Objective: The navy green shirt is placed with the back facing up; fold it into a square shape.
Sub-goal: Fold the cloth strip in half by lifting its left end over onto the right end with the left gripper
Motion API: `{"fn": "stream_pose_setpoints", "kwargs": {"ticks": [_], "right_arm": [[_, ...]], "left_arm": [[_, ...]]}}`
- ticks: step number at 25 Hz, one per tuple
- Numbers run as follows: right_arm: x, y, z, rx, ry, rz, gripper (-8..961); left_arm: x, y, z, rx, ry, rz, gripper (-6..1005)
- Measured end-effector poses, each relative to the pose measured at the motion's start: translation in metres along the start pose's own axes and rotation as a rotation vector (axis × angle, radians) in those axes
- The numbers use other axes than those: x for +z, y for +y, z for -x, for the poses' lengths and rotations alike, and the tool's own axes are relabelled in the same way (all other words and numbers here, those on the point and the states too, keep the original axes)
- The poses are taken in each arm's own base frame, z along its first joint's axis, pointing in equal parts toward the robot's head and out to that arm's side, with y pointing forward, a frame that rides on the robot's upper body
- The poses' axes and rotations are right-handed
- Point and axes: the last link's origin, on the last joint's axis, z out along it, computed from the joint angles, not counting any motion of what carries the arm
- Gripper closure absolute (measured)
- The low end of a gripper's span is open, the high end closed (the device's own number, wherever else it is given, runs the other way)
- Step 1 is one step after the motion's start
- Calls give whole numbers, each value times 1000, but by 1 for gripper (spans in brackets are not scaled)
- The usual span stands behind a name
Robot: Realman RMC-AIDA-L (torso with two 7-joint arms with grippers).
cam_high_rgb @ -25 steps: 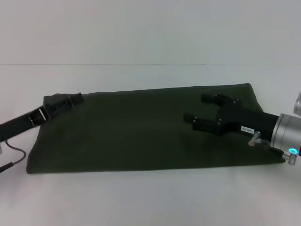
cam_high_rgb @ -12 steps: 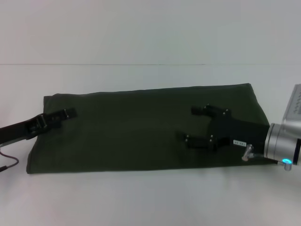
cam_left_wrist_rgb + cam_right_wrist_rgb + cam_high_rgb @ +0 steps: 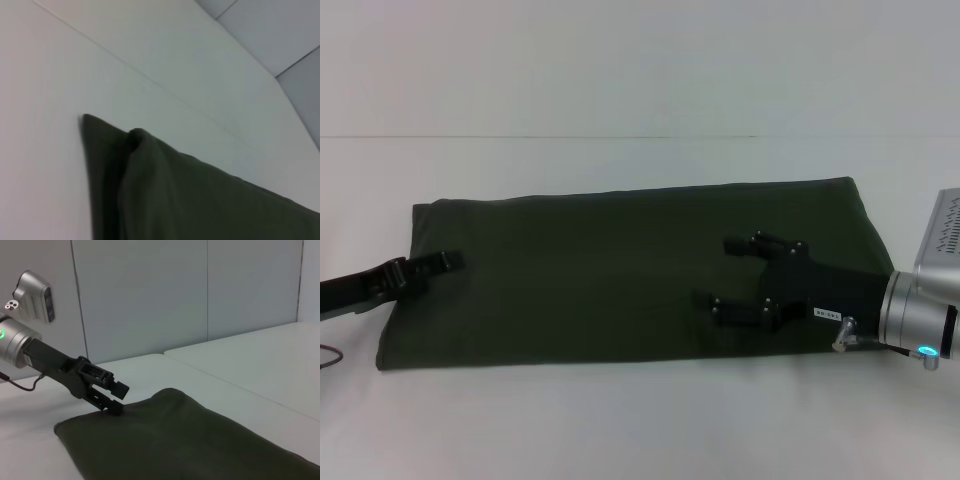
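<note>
Two tools sit over the shirt [image 3: 630,270], which lies folded into a long flat band across the white surface [image 3: 640,420]. The right tool [image 3: 715,272] hovers above the shirt's right half with fingers spread apart. The left tool [image 3: 448,260] is low at the shirt's left edge; its fingers are apart too.

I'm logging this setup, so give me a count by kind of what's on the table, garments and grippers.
Garments: 1, the navy green shirt, folded into a long band.
Grippers: 2, the left gripper at the shirt's left end and the right gripper, open, over its right part.
Total: 3
</note>
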Motion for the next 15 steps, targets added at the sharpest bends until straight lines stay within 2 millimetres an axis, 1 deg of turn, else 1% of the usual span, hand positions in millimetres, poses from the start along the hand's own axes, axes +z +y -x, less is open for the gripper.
{"fn": "stream_pose_setpoints", "kwargs": {"ticks": [7, 12, 15], "right_arm": [[1, 0, 1, -1, 0, 1, 12], [0, 0, 0, -1, 4, 3, 12], [0, 1, -1, -1, 5, 3, 12]], "left_arm": [[-2, -9, -2, -8, 26, -55, 138], [-3, -9, -4, -6, 30, -54, 136], [-9, -7, -10, 13, 34, -40, 134]]}}
